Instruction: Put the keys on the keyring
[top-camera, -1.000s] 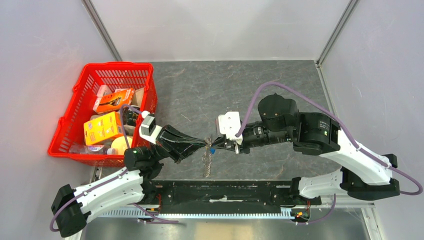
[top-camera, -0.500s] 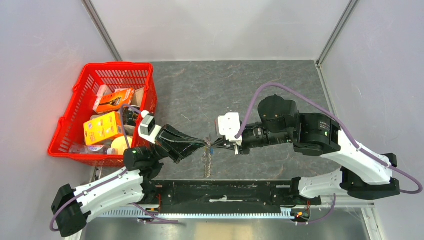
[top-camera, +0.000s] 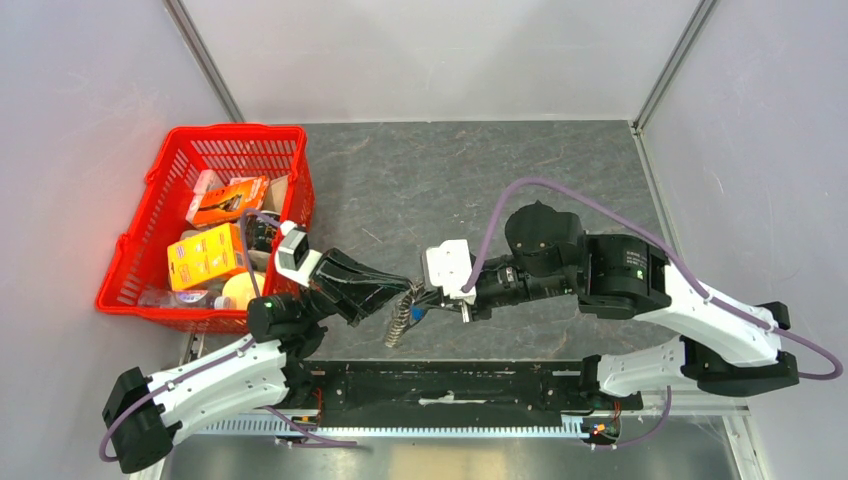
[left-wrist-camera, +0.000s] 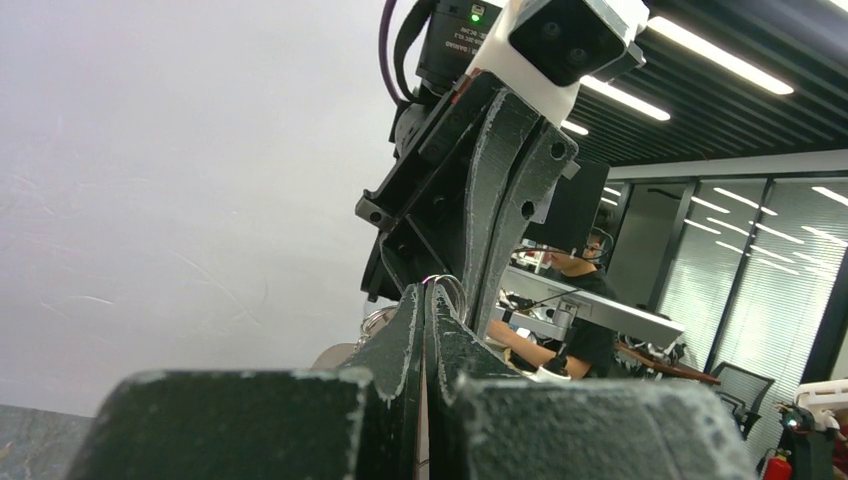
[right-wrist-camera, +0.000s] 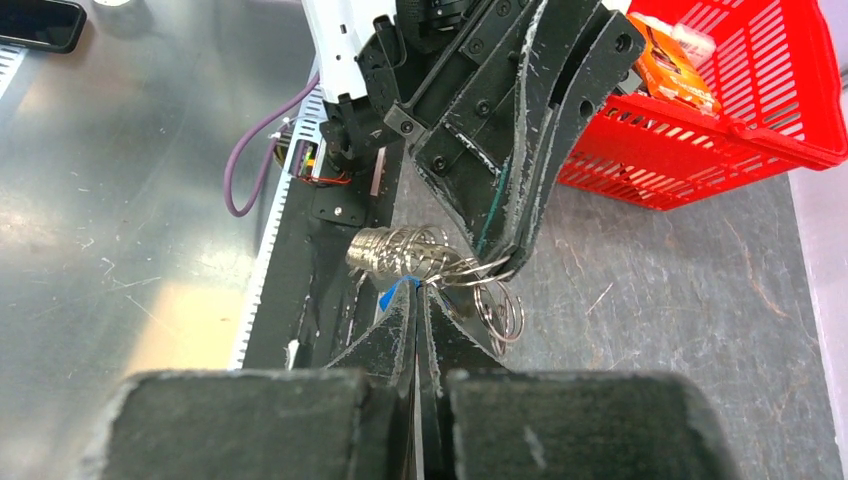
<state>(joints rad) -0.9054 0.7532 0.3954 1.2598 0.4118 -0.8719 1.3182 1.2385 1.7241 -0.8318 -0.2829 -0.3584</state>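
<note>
My left gripper (top-camera: 408, 290) and right gripper (top-camera: 426, 300) meet tip to tip above the table's near middle. The left one is shut on the keyring's thin silver loop (left-wrist-camera: 451, 291). The keyring's chain (top-camera: 399, 321) hangs below, slanting left; it shows bunched in the right wrist view (right-wrist-camera: 402, 250). The right gripper (right-wrist-camera: 415, 297) is shut on the blue-headed key (right-wrist-camera: 394, 294), of which only a blue sliver shows. Small silver rings (right-wrist-camera: 501, 306) hang beside its tips. The left gripper's fingers (right-wrist-camera: 520, 190) come in from below there. The yellow-gold key is hidden.
A red basket (top-camera: 142, 230) with orange and yellow packages stands at the left, close behind the left arm; it also shows in the right wrist view (right-wrist-camera: 760, 110). A black base rail (top-camera: 450, 385) runs along the near edge. Grey walls enclose the table.
The right gripper has shifted a little left and toward the near edge, still joined to the left one. The hanging chain has swung from straight down to slanting left.
</note>
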